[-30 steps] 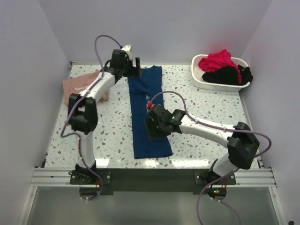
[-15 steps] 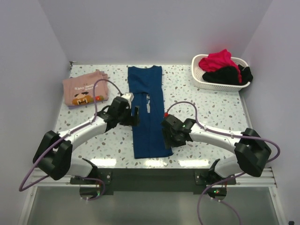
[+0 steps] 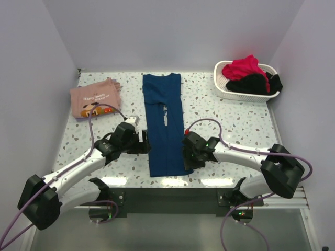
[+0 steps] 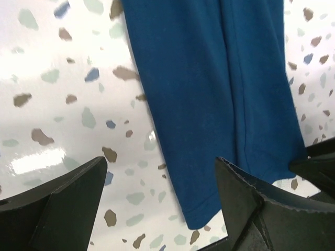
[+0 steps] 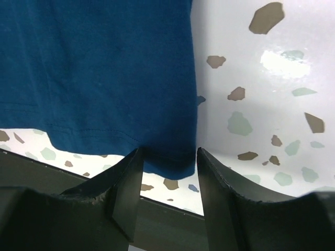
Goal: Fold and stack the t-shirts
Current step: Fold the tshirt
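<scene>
Pink tee (image 3: 95, 97), white basket (image 3: 235, 94): far corners.

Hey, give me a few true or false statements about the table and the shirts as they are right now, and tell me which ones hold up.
1. The dark blue t-shirt lies as a long narrow strip down the middle of the table. True.
2. The salmon-pink t-shirt sits in the basket. False: it lies folded on the table at the far left; the basket holds red and black clothes.
3. The left pincer is open and grips nothing. True.
4. The right pincer is at the blue shirt's far end. False: its jaws straddle the near right hem corner.
5. The two t-shirts are stacked. False: they lie apart.
</scene>
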